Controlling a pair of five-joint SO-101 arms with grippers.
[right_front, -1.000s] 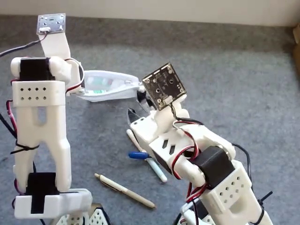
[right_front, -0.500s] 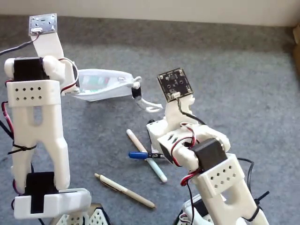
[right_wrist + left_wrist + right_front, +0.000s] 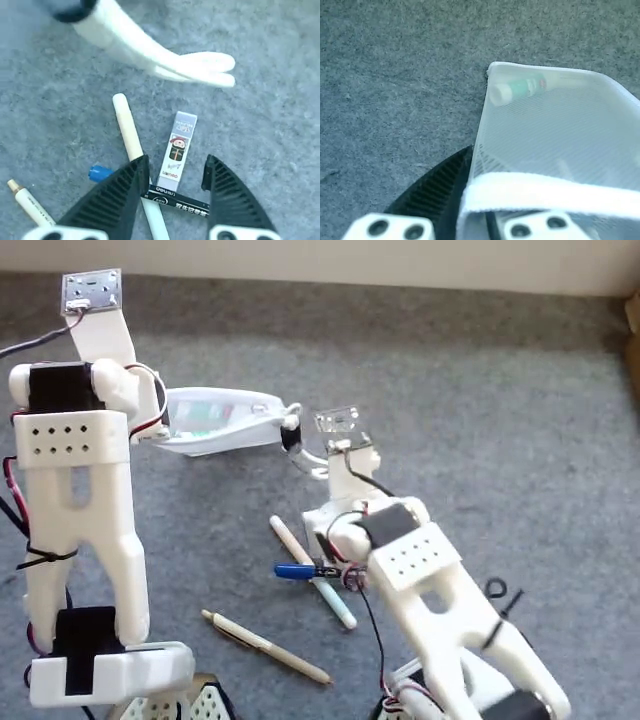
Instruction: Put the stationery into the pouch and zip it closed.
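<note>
The right gripper (image 3: 176,164) has been swung back off the pouch (image 3: 215,422) mouth and tipped down. It's now held about half open with a jaw either side of the eraser (image 3: 179,145), which is lying just past the pouch's pull strap (image 3: 192,65) in among the pens (image 3: 285,536). The pouch has been kept pinched at its other end by the left gripper (image 3: 475,192), with a green tube (image 3: 517,89) already tucked inside. So it looks like the eraser's been lined up as the next grab, and zipping is probably a way off with the pens not loaded yet.
</note>
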